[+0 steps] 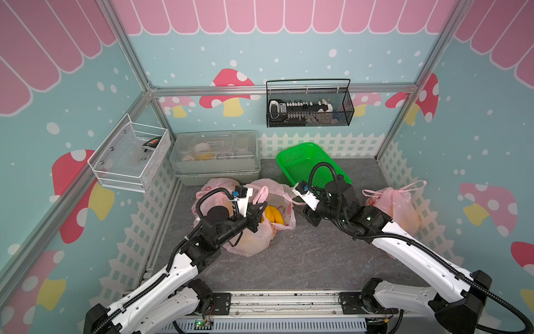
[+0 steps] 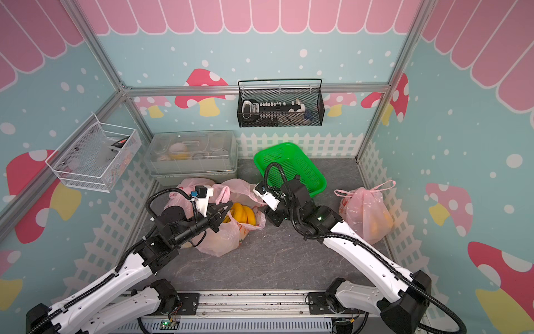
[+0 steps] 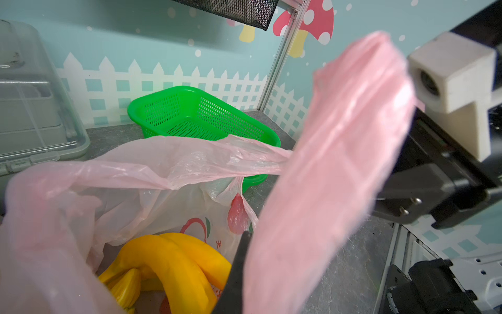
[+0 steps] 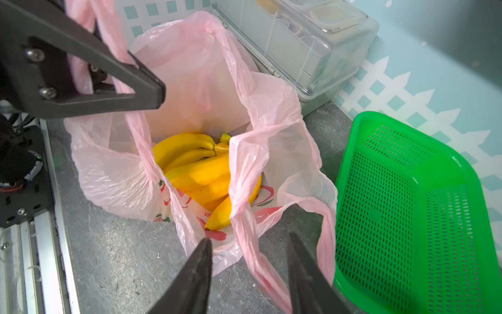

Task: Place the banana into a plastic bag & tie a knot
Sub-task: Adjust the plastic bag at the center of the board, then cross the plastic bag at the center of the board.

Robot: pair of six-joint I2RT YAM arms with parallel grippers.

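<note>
A bunch of yellow bananas (image 1: 273,215) (image 4: 198,168) lies inside an open pink plastic bag (image 1: 274,188) (image 4: 190,81) on the grey tabletop. My left gripper (image 1: 260,209) (image 2: 226,209) hovers over the bag's left rim, shut on one pink handle (image 3: 326,176), which it holds up; that handle is blurred in the left wrist view. My right gripper (image 4: 250,239) is at the bag's right side, jaws apart. The bag's other handle strip (image 4: 244,217) runs between the fingertips (image 4: 207,244) without being pinched. In both top views the right fingers are hidden under the wrist.
A green basket (image 1: 303,162) stands just behind the right arm. A tied pink bag (image 1: 396,202) sits by the right wall. Another filled pink bag lies under the left arm. A clear lidded box (image 1: 213,153) is at the back left.
</note>
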